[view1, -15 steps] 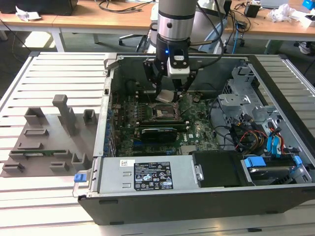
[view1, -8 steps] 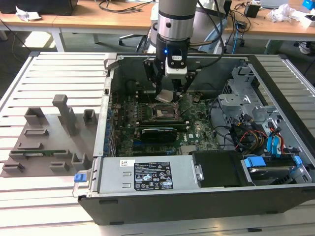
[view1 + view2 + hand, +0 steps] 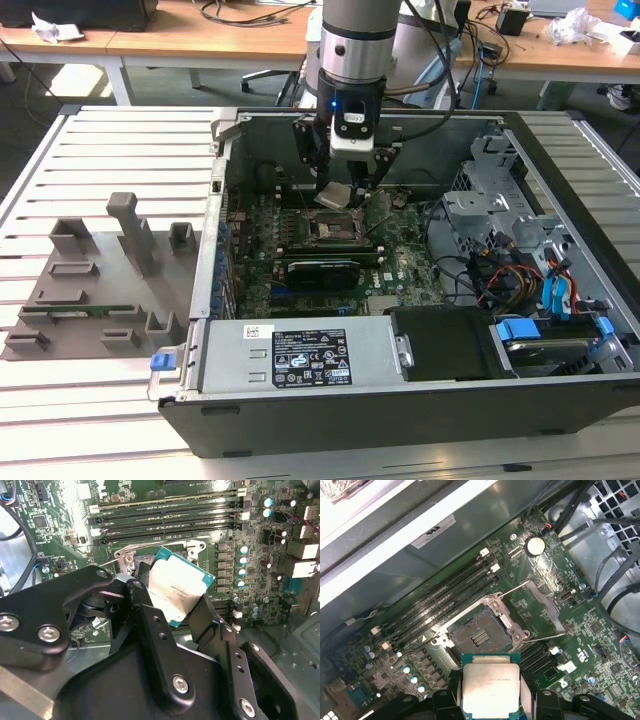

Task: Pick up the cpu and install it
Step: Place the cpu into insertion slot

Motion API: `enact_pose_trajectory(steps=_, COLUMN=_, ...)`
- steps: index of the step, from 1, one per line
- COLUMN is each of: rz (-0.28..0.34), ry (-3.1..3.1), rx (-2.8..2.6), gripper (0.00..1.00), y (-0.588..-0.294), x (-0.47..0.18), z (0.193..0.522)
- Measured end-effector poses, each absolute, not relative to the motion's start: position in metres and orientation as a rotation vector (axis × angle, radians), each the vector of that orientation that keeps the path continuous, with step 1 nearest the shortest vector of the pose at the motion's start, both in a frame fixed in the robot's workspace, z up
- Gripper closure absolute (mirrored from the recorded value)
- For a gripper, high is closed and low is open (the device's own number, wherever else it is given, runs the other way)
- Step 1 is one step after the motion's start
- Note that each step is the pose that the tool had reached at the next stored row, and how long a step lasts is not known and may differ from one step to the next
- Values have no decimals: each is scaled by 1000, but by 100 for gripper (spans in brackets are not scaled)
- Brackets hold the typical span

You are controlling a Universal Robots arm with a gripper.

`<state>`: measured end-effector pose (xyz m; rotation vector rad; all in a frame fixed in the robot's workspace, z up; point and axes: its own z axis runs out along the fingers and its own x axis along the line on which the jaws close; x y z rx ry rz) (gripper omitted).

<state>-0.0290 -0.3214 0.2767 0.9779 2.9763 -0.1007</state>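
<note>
Item under task: the cpu (image 3: 333, 196) is clamped by two opposite edges in the pincer (image 3: 336, 192), which is closed on it. Its silvery top plate shows in both wrist views (image 3: 177, 592) (image 3: 491, 687), with one black finger (image 3: 142, 590) pressed against each side. In the exterior view the chip sits tilted, not level.

It hangs above the socket (image 3: 480, 635) and is clear of it, with no contact visible. The socket lies uncovered. Its hinged metal load frame (image 3: 535, 607) is swung open to one side.

The socket (image 3: 330, 228) sits on the green motherboard (image 3: 400, 260). Black memory slots (image 3: 445, 595) run just beside it.

The board lies inside an opened computer case (image 3: 400, 400), which rests on a slatted metal table (image 3: 100, 130). A grey fixture (image 3: 100, 290) with raised blocks stands on the table, close beside the case, toward the exterior view's left.
</note>
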Motion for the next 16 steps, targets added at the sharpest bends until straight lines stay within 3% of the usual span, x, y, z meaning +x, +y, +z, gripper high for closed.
enact_pose_trajectory(steps=16, rz=-101, ry=2903, rx=1190, gripper=45, y=-321, x=-29, z=276)
